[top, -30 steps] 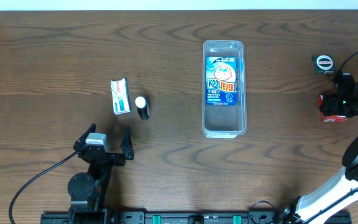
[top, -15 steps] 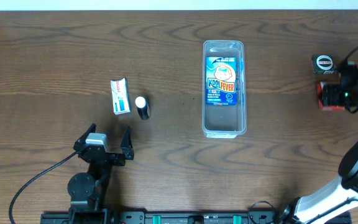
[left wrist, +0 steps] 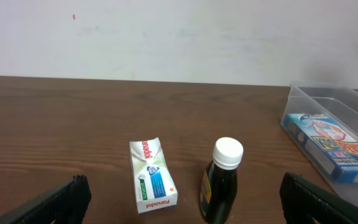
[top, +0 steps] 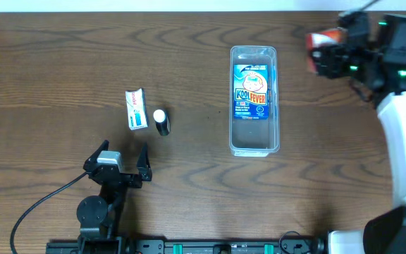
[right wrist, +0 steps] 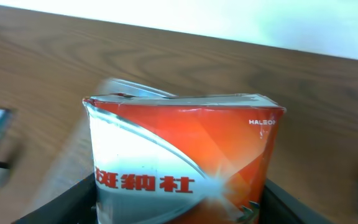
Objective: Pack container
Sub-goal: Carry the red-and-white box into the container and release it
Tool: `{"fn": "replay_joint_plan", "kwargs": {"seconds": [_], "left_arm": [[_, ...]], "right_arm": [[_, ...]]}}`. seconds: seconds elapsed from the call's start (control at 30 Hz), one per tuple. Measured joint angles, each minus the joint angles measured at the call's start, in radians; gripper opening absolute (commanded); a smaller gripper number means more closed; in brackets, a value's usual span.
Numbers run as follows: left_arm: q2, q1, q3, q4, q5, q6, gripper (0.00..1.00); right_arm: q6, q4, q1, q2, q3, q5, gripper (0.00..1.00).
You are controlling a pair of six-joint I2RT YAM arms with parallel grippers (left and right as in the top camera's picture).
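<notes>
The clear plastic container (top: pixel 254 99) stands right of centre with a blue KoolFever box (top: pixel 251 93) lying in it; it also shows in the left wrist view (left wrist: pixel 347 115). My right gripper (top: pixel 324 55) is shut on a red and white box (top: pixel 321 49) and holds it in the air just right of the container's far end; the box fills the right wrist view (right wrist: pixel 179 162). A white Panadol box (top: pixel 136 109) and a dark bottle with a white cap (top: pixel 161 121) stand at left. My left gripper (top: pixel 122 164) is open, near the front edge, short of them.
The Panadol box (left wrist: pixel 151 174) and the bottle (left wrist: pixel 222 180) stand just ahead of my left fingers. A white wall runs along the table's far edge (top: pixel 203 8). A cable (top: pixel 41 204) trails at the front left.
My right gripper lifted the red box off the table at the far right and carried it left and toward the far edge, up to the container. The left arm has not moved.
</notes>
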Motion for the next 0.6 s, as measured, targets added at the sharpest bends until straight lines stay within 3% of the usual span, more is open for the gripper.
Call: {"fn": "replay_joint_plan", "kwargs": {"seconds": [0.27,0.6], "left_arm": [[0.0,0.0,0.0,0.0,0.0,0.0,0.98],[0.0,0.0,0.0,0.0,0.0,0.0,0.98]], "right_arm": [[0.243,0.0,0.254,0.047,0.0,0.249,0.67],[0.482,0.008,0.417,0.205,0.0,0.52,0.68]]}}
